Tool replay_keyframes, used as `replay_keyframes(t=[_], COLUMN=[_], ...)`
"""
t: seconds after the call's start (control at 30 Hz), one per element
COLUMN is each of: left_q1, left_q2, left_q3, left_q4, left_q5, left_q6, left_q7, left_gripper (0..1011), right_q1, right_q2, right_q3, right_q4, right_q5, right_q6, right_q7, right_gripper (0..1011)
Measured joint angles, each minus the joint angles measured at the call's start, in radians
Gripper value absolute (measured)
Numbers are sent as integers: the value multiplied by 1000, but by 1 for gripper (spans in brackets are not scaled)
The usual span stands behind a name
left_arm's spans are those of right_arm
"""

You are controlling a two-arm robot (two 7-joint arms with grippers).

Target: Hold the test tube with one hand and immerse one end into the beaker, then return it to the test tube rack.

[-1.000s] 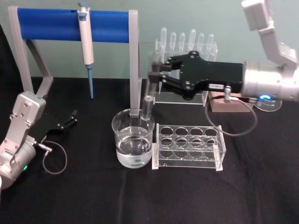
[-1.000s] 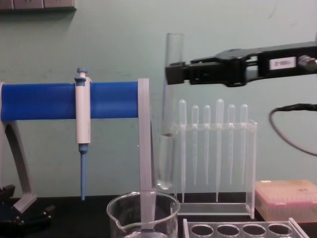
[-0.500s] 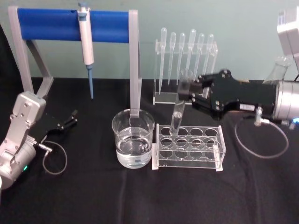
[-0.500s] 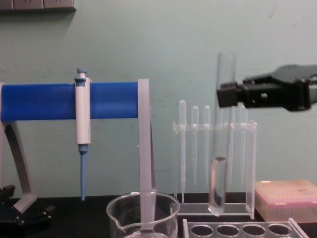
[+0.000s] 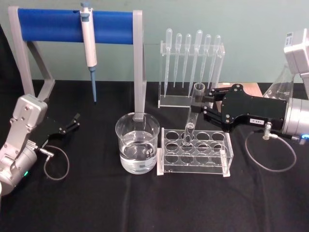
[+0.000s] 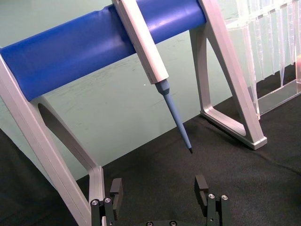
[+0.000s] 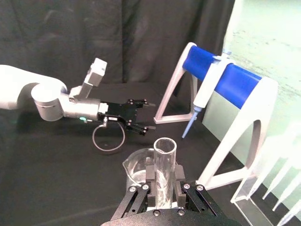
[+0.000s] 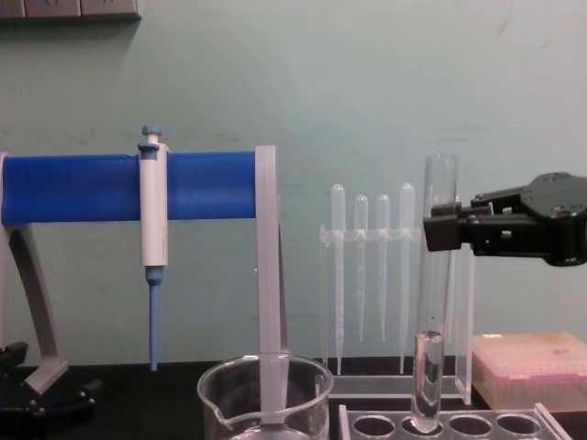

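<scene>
The test tube (image 5: 192,113) stands nearly upright, and a little liquid shows in its lower part (image 8: 427,367). Its lower end sits in a back-row hole of the clear rack (image 5: 195,153). My right gripper (image 5: 200,107) is shut on the tube just below its rim, also seen from the wrist (image 7: 164,182) and the chest (image 8: 442,229). The beaker (image 5: 137,142), partly filled with clear liquid, stands left of the rack, apart from the tube. My left gripper (image 5: 72,123) rests parked and open (image 6: 159,193) on the table at the left.
A blue-barred stand (image 5: 72,25) holding a pipettor (image 5: 89,43) spans the back left, one leg just behind the beaker. A clear holder of plastic pipettes (image 5: 191,67) stands behind the rack. A pink box (image 8: 532,367) and a glass flask (image 5: 282,87) sit at the right.
My right gripper carried the test tube from above the beaker to the right and down; its lower end now sits in a hole of the rack. The left arm stayed still.
</scene>
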Motion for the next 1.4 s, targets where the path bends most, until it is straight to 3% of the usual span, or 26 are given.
replay_keyframes(t=[0.57, 1.4], left_q1=[0, 0], left_q2=[0, 0], left_q3=[0, 0], left_q4=[0, 0], left_q5=[0, 0], left_q6=[0, 0], left_q7=[0, 0], left_gripper=[1000, 1000], right_q1=[-27, -85], right_q2=[-43, -82], right_q3=[11, 33], right_q4=[35, 94], right_q5=[-48, -69], right_q6=[-21, -76], right_q7=[-3, 8], right_gripper=[234, 234])
